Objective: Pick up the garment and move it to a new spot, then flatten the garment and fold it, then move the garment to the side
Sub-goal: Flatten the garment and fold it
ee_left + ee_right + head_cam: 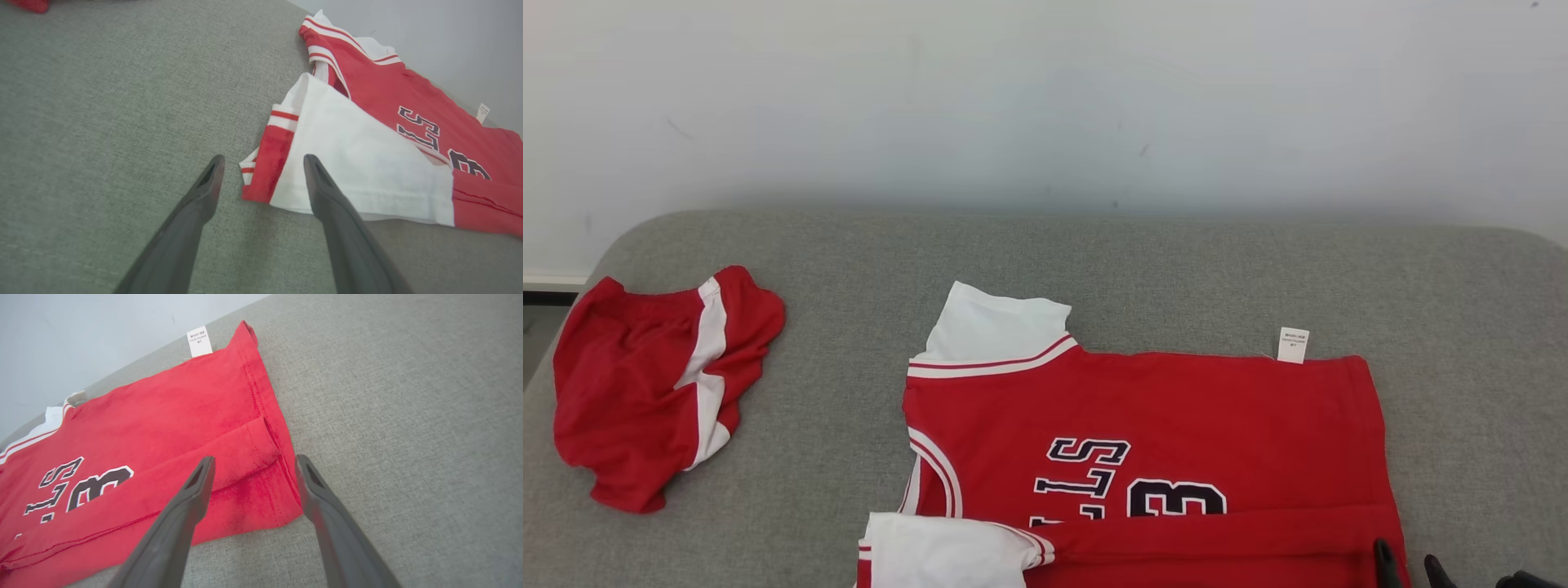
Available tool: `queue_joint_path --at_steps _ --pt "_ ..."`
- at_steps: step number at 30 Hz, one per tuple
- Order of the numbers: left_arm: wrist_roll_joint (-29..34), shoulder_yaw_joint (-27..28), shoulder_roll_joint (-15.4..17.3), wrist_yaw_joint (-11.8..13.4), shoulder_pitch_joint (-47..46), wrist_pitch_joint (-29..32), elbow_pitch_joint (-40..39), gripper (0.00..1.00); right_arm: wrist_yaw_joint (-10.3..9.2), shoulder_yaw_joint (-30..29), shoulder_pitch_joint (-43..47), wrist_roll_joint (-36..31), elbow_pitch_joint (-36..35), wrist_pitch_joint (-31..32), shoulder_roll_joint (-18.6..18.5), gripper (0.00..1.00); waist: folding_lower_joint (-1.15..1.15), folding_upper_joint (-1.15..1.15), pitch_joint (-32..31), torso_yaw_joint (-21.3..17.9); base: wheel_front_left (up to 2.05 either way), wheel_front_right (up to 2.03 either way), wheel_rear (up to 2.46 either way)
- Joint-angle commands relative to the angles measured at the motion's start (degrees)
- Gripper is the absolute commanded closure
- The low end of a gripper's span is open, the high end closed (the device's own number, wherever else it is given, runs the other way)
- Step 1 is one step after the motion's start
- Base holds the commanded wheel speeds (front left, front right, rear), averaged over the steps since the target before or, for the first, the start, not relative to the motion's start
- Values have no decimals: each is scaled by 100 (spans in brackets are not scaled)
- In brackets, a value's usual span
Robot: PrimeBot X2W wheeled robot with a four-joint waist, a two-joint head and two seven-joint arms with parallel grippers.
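The garment (1160, 408) is a red jersey with white sleeves and dark lettering, lying flat on the grey padded table (1176, 269). Its near edge is folded up over the body as a narrow strip. My left gripper (263, 159) stands open just above the folded white sleeve (359, 159), its fingers on either side of the red cuff corner and holding nothing. My right gripper (252, 459) is open over the garment (163, 416) at its folded hem corner, empty. In the head view the right gripper (1407, 557) shows at the bottom right, by the hem.
A crumpled pair of red shorts (645, 384) with a white stripe lies at the table's left edge. A white wall (1045, 98) stands behind the table. A white label (1293, 345) sticks out from the jersey's far side. Bare grey surface lies right of the jersey.
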Motion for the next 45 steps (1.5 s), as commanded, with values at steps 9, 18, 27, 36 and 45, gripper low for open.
queue_joint_path --at_steps 9,18,27,36,45 --pt "366 -53 -159 109 343 -65 -833 0 -14 41 214 -326 -708 -655 99 0 1 0 66 85 0 0 0" --pt "517 -121 -168 190 218 -68 -576 0 -14 287 146 -881 -380 -1381 132 0 1 0 195 -113 0 0 0" --pt "406 -122 -303 -19 -46 -72 -72 13 -14 494 -96 -914 30 -1545 185 0 1 0 217 -251 0 0 0" --pt "410 -111 -281 -114 -339 -73 159 100 -14 531 -222 -888 234 -1604 197 0 1 0 245 -262 0 0 0" --pt "287 -29 -192 -235 -799 81 -448 100 -14 570 -335 -921 278 -1611 197 0 1 0 319 -280 0 0 0"
